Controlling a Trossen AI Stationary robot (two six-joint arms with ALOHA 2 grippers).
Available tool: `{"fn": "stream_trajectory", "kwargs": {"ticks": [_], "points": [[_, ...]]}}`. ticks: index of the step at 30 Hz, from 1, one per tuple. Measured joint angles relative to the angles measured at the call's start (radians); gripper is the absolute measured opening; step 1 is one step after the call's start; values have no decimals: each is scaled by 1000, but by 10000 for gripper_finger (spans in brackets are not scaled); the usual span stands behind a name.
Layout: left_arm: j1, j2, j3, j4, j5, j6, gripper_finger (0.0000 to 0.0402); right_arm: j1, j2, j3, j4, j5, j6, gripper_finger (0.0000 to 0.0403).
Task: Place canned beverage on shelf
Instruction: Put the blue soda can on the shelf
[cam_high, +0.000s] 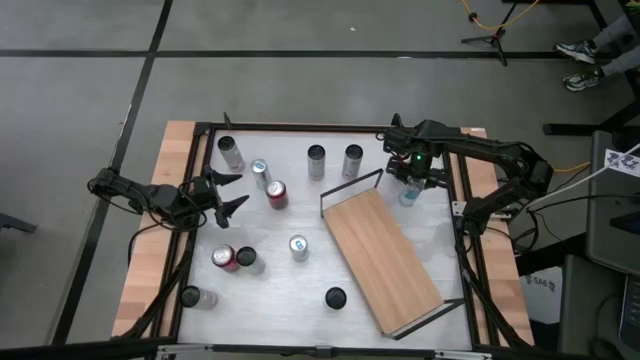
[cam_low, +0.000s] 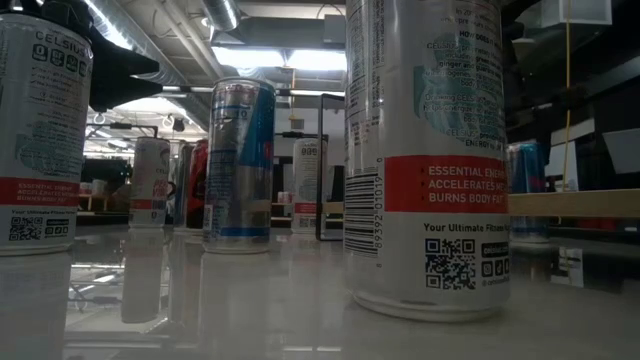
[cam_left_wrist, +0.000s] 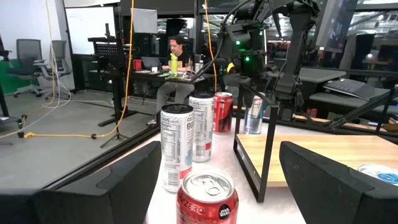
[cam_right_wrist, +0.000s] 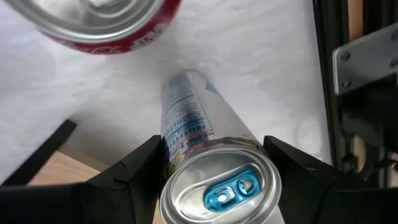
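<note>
The shelf is a light-wood board with black wire end rails, lying slantwise on the table's right half. Just off its far end my right gripper points down and is shut on a slim blue-and-silver can with a blue tab. That can also shows under the arm in the left wrist view. At the table's left my left gripper hangs level and open, holding nothing. A red can stands just ahead of it. My right gripper pinches the can's side wall just below the top rim, one finger on each side. The fingers come from above, pointing down. The can is upright below them; whether its bottom is clear of the table I cannot tell.
Several other cans stand about the table: far ones, middle ones, near ones. A red-banded can stands close to the held one. The black frame post is beside my right gripper. A person sits beyond the table.
</note>
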Motion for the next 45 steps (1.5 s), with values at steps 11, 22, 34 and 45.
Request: {"fn": "stream_trajectory", "kwargs": {"ticks": [11, 22, 34, 45], "points": [[0, 0, 0, 0, 0, -1, 322, 0, 0, 0, 5, 19, 178, 239], [0, 0, 0, 0, 0, -2, 322, -6, -12, 0, 75, 90, 309, 239], [0, 0, 0, 0, 0, -2, 322, -7, -48, -1, 104, 158, 381, 239], [0, 0, 0, -1, 0, -1, 322, -6, -44, 0, 104, 132, 354, 239]]}}
